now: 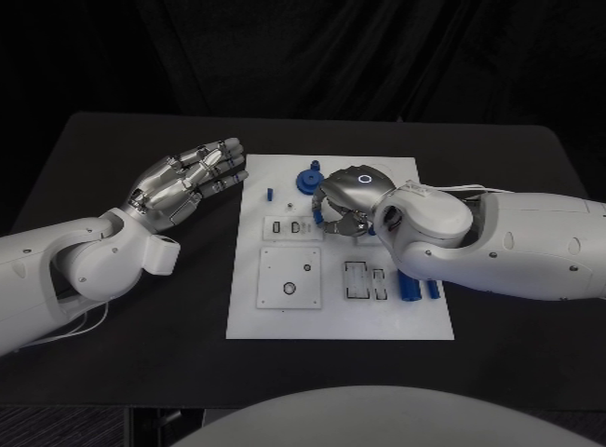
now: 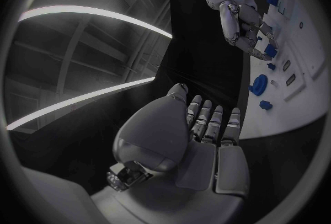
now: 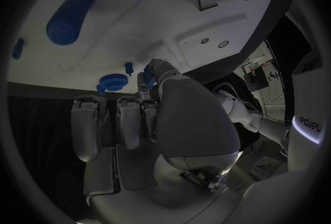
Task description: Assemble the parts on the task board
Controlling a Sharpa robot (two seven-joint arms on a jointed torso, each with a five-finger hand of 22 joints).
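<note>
The task board (image 1: 341,321) lies in the middle of the black counter (image 1: 101,317), with blue parts on it: a round blue disc (image 1: 307,180) near its far edge, a small blue peg (image 1: 268,195) by its left edge and blue bars (image 1: 412,288) at its right edge. The right hand (image 1: 345,200) hangs over the board's far middle, fingers curled downward; whether it holds a part I cannot tell. The left hand (image 1: 189,183) hovers left of the board, fingers straight and apart, holding nothing.

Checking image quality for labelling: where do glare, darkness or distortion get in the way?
Head view: even light, task board bright, table dark. Left wrist view: bright streaks of ceiling light, fisheye bending the board's edge. Right wrist view: right hand dim, near fingers soft.
</note>
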